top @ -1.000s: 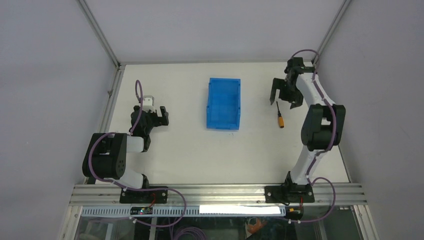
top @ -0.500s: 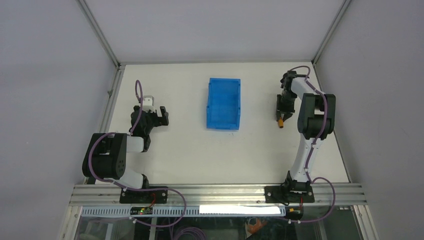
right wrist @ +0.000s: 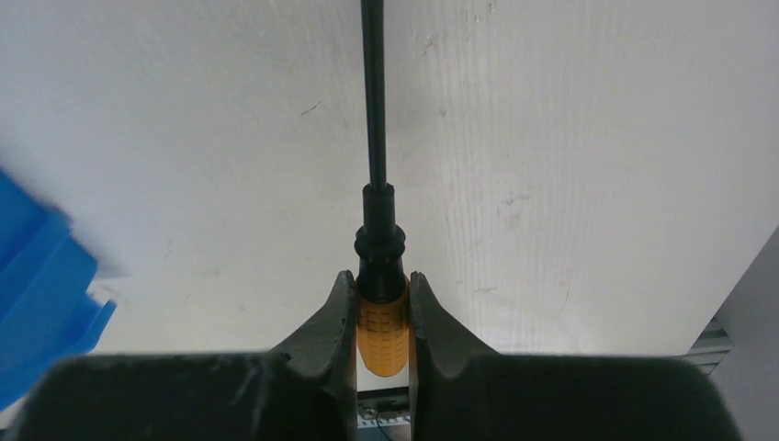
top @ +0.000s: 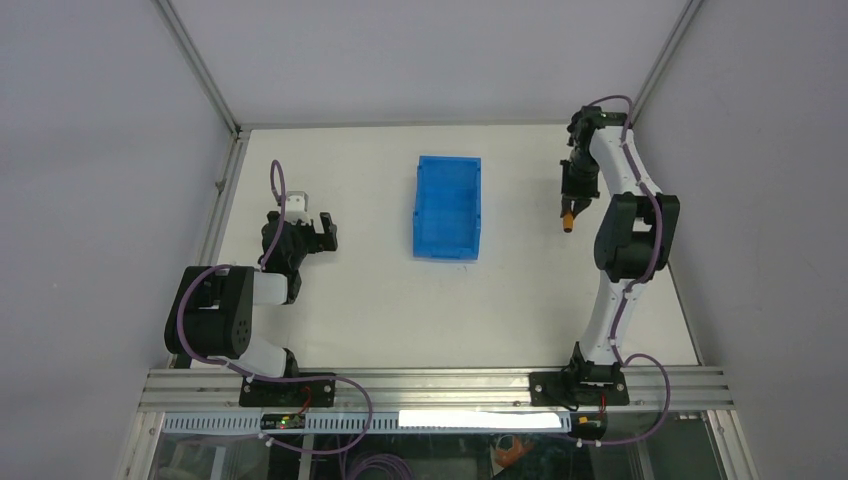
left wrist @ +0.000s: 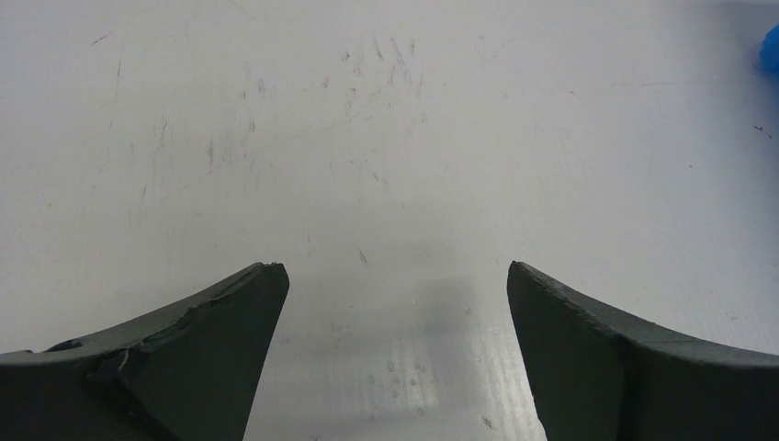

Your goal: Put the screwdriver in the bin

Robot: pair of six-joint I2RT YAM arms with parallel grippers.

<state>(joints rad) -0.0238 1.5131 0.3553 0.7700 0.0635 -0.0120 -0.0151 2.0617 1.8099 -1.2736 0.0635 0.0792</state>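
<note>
My right gripper (right wrist: 381, 287) is shut on the orange handle of the screwdriver (right wrist: 380, 322), whose thin black shaft points up the right wrist view over the white table. From above, the right gripper (top: 570, 208) hangs at the table's far right with the screwdriver (top: 570, 222) lifted off the surface, its orange end sticking out below the fingers. The blue bin (top: 447, 207) sits at the centre back, well to the left of that gripper; a corner of the bin (right wrist: 37, 294) shows at the left of the right wrist view. My left gripper (left wrist: 393, 276) stands open over bare table.
The left gripper (top: 312, 228) rests at the left side of the table, apart from the bin. Metal frame rails (top: 205, 75) run along the table's back corners, and grey walls close in on both sides. A sliver of the bin (left wrist: 770, 50) shows top right in the left wrist view.
The right gripper came down over the screwdriver, closed on its handle and has lifted it toward the back of the table. The left arm has not moved.
</note>
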